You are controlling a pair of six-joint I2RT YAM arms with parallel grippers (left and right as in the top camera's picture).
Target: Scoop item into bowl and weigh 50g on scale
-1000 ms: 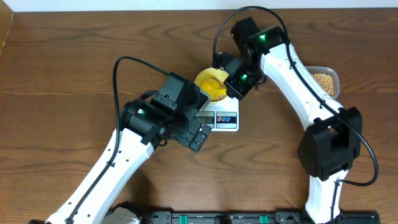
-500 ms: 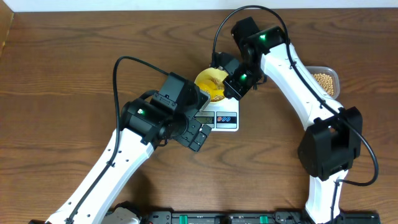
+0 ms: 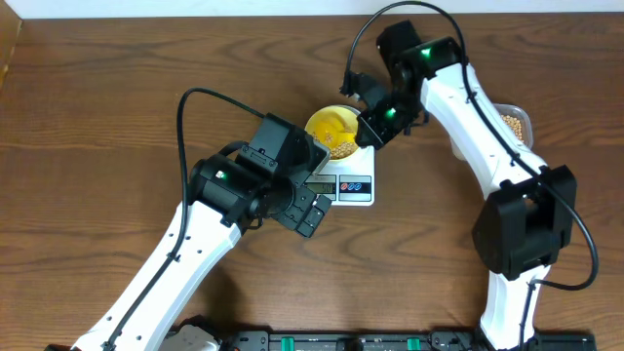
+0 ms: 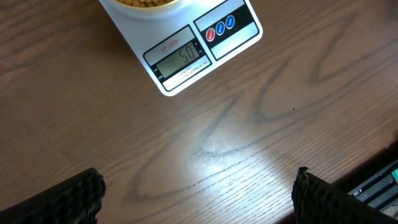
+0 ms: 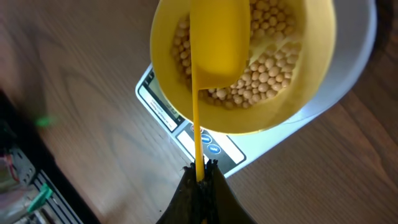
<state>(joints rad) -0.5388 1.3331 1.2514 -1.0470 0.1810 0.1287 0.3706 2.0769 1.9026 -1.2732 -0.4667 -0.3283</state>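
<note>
the weighing step looks all but finished: the right gripper (image 5: 200, 167) pinches the handle of the scoop (image 5: 219, 37) over the bowl (image 5: 318, 68) of beans (image 5: 273, 62), which sits on the scale (image 4: 180, 62). its display seems to read 50. the left gripper (image 4: 199, 193) hangs spread and empty just beside the scale, so the next move calls for lifting the scoop clear without adding beans.

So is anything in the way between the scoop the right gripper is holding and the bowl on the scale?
Nothing visible does. The right gripper holds the yellow scoop by its handle, with the scoop's cup directly over the open yellow bowl and only beans beneath. The bowl rests on the scale.
</note>
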